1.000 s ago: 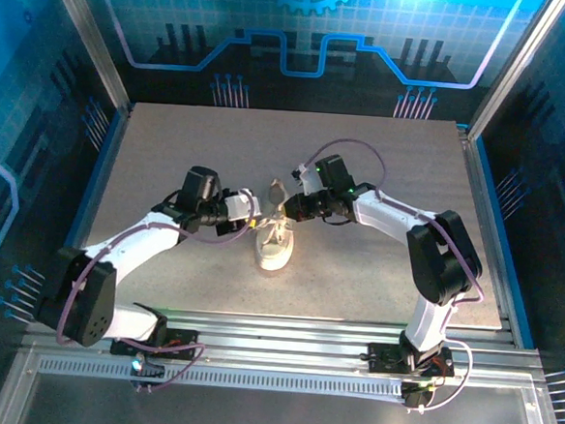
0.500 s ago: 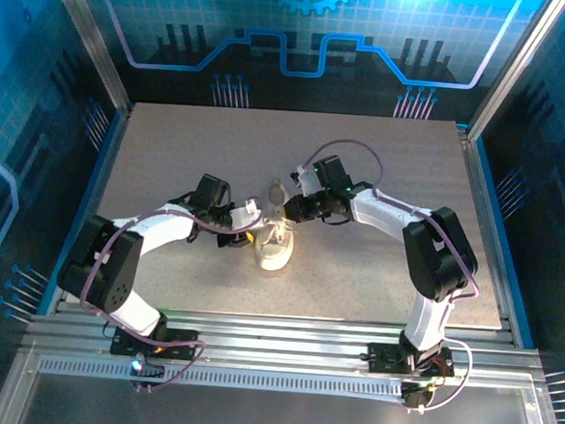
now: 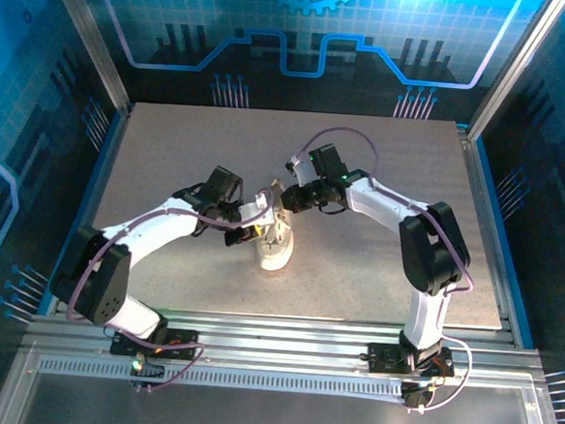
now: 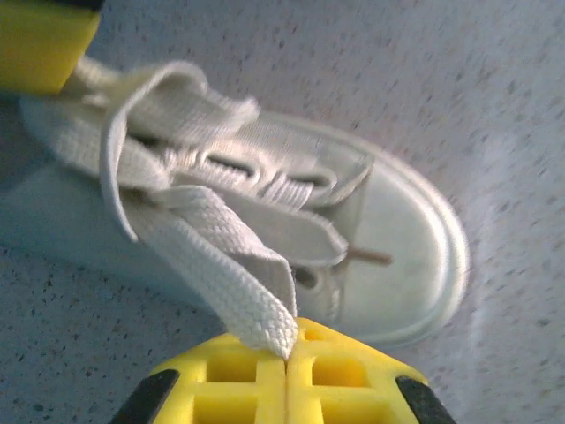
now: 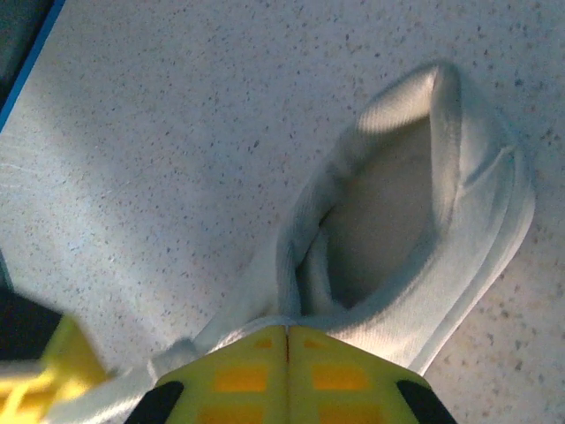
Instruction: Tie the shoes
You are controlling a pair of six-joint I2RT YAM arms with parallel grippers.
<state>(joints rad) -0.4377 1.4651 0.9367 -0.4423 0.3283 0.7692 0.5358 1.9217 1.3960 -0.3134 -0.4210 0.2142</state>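
Shoe (image 3: pixel 275 250) on the worktop (image 3: pixel 171 146), both grippers closed over its laces.
Resting on its sole near the middle of the worktop, a little toward the near edge, toe pointing at that edge. Left gripper (image 4: pixel 287 340) just beside the shoe's left flank, jaws pressed together on the end of a flat lace (image 4: pixel 221 274) drawn out from the eyelets. Right gripper (image 5: pixel 287 331) over the tongue at the far end of the shoe, jaws shut with no gap; whether pinching a lace, cannot tell. Grippers close together, yellow fingers (image 4: pixel 40 40) of one beside the other's.
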